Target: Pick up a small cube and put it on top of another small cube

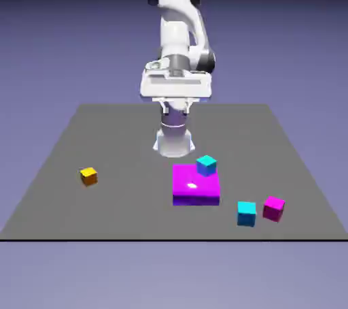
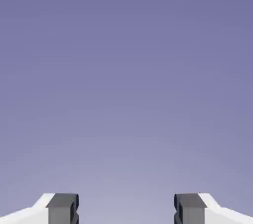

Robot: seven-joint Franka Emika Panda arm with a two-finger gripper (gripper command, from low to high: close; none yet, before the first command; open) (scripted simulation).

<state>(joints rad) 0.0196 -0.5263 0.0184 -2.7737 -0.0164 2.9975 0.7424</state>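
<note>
Several small cubes lie on the grey table: an orange cube at the exterior view's left, a cyan cube and a magenta cube side by side at the front right. Another cyan cube is at the back right corner of a large flat magenta block; I cannot tell whether it rests on the block or behind it. My gripper hangs high above the table near the robot's base, far from every cube. In the hand view the gripper stands open, with only the backdrop between its fingertips.
The large magenta block lies in the middle of the table, between the orange cube and the pair at the right. The table's front edge runs just in front of the cyan and magenta cubes.
</note>
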